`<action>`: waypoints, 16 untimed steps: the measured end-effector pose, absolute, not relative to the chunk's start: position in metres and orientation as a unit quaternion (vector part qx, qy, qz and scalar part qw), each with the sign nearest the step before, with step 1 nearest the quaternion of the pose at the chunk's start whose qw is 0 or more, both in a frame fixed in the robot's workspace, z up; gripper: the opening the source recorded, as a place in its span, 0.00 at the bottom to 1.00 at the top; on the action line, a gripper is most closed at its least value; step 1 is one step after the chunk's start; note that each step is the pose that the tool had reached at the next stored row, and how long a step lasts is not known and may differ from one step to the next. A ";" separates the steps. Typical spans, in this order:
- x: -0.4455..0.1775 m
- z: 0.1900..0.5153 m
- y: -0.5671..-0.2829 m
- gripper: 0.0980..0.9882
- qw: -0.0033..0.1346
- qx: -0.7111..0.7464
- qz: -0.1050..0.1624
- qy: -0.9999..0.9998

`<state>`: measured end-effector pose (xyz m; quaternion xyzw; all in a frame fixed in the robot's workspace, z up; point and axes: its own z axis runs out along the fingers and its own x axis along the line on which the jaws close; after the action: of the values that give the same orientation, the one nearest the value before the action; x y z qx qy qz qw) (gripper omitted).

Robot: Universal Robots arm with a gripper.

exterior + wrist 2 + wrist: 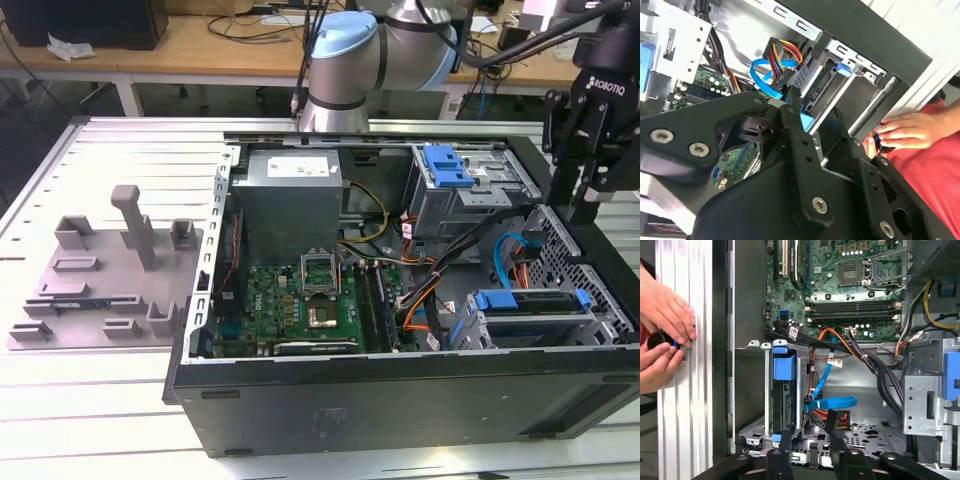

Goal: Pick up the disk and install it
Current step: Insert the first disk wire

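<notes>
The disk sits in the drive cage at the corner of the open computer case on the exterior view's right, and its bright blue carrier frame shows along its edge. In the first wrist view the disk stands inside the cage with the metal walls around it. My gripper hangs just above that cage, apart from the disk. Its black fingers are open in both wrist views, with nothing held between them.
A person's hands hold a small black object on the table beside the case wall. Blue data cables and bundled wires lie beside the cage. A second cage with a blue latch, the motherboard and a grey fixture plate are nearby.
</notes>
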<state>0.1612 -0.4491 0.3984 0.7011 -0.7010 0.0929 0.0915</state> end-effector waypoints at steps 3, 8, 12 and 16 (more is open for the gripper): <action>0.161 0.398 -0.447 0.37 0.096 0.698 0.100 -0.703; 0.161 0.396 -0.447 0.37 0.097 0.677 0.101 -0.723; 0.161 0.394 -0.447 0.37 0.100 0.652 0.097 -0.746; 0.162 0.391 -0.447 0.37 0.103 0.628 0.094 -0.766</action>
<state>0.1616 -0.4467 0.3911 0.6281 -0.7655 0.0944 0.1028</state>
